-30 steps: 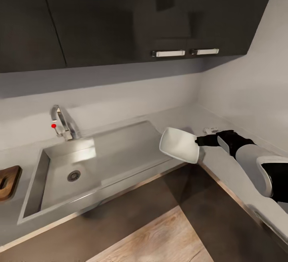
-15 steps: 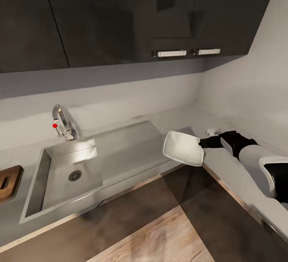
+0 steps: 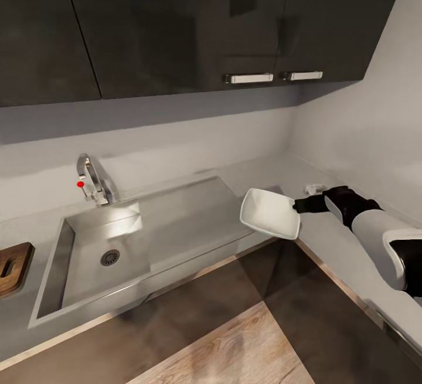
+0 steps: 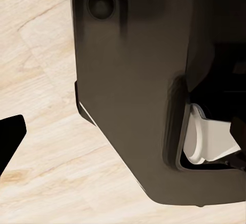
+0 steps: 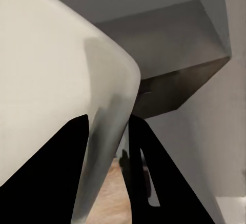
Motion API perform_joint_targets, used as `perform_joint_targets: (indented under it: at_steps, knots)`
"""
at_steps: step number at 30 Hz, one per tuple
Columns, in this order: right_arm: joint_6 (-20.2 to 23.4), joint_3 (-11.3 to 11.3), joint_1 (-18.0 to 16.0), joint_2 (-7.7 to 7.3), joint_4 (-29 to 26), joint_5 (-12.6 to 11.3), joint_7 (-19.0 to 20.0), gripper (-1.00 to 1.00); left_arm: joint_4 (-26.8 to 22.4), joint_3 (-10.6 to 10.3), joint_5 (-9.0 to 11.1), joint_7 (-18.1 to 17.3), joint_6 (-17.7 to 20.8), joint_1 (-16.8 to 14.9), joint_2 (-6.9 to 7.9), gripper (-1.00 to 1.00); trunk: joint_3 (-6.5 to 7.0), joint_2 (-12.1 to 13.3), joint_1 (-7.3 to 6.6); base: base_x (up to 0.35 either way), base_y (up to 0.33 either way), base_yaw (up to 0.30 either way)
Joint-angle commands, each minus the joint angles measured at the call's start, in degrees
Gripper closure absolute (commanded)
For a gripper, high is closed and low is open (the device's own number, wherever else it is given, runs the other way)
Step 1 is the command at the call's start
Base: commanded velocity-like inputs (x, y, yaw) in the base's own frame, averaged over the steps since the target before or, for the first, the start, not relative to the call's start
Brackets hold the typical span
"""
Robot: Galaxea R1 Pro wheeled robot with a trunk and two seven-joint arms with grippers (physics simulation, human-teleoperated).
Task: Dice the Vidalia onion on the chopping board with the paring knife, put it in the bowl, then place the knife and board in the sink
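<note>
My right gripper is shut on the rim of the white bowl, holding it tilted in the air over the countertop corner, just right of the sink. In the right wrist view the bowl has its rim pinched between the dark fingers. The sink's basin lies bare around its drain. One end of the chopping board shows at the far left on the counter. The Vidalia onion and the paring knife are out of view. My left gripper hangs open over the wood floor beside my dark base.
A chrome tap with a red knob stands behind the basin. Dark upper cabinets hang above. A small white object lies on the counter behind my right wrist. The counter turns a corner along the right wall.
The bowl has shifted slightly right with the right gripper. The view itself shifted a little.
</note>
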Motion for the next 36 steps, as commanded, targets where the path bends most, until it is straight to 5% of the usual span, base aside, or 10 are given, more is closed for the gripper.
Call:
perform_joint_targets:
  at_steps: [1, 2, 3, 21, 36]
  knots:
    - [0.49, 0.17, -0.03, 0.0, -0.45, 0.4, 0.34, 1.0, 0.31, -0.44, 0.61, -0.3, -0.45, -0.13, -0.03, -1.0, -0.11, -0.12, 0.03, 0.0, 0.0, 0.0]
    - [14.7, 0.17, -0.03, 0.02, -12.99, 0.4, 0.33, 1.0, 0.31, -0.44, 0.61, -0.3, -0.46, -0.13, -0.03, -1.0, -0.11, -0.12, 0.03, 0.0, 0.0, 0.0]
    - [15.57, 0.17, -0.03, 0.05, -13.87, 0.4, 0.31, 1.0, 0.31, -0.44, 0.61, -0.3, -0.46, -0.13, -0.03, -1.0, -0.11, -0.12, 0.03, 0.0, 0.0, 0.0]
    - [17.24, 1.83, -0.03, -0.01, -15.85, 0.39, -0.2, 1.0, 0.48, -0.43, 0.61, -0.3, -0.38, -0.13, -0.03, -1.0, -0.11, -0.12, 0.03, -0.042, 0.0, 0.006]
    - [20.41, 1.92, -0.03, 0.02, -18.31, 0.32, -0.16, 1.0, 0.48, -0.41, 0.61, -0.3, -0.43, -0.13, -0.03, -1.0, -0.3, -0.12, 0.03, -0.28, 0.123, 0.255]
